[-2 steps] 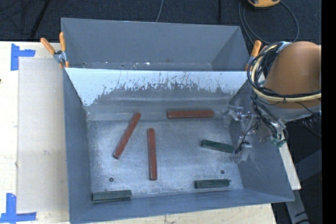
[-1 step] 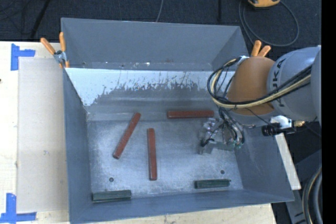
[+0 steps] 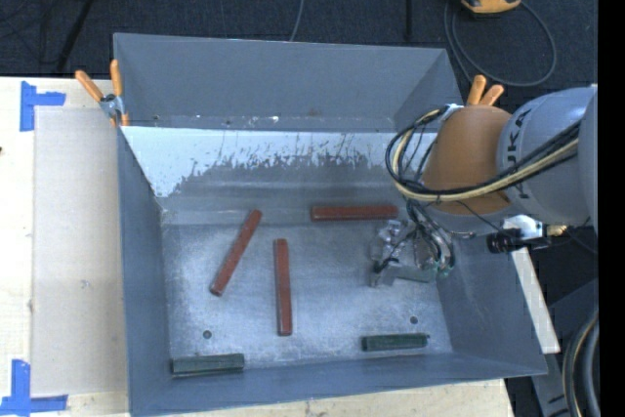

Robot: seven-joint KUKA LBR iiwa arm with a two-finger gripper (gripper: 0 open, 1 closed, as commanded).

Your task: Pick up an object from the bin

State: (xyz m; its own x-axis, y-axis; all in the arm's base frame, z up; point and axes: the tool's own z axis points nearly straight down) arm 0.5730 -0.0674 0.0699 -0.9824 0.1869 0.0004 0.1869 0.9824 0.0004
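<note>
Red bar (image 3: 352,212) lies flat at 2 o'clock on the bin (image 3: 283,103) floor, near the back wall. Pincer (image 3: 402,257) sits low at 3 o'clock, just beside that bar's right end (open or closed: cannot tell). Step looks like approach, not yet a grasp. Next move probably calls for shifting toward 11 o'clock, straddling the bar's narrow side, then closing. Green bar (image 3: 395,342) at 5 o'clock is the other near candidate.

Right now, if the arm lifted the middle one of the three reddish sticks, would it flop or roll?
Probably stiff: the reddish stick lies dead straight. Its flat-looking, bar-like sides suggest sliding rather than rolling. Being thin, it's likely light.
</note>
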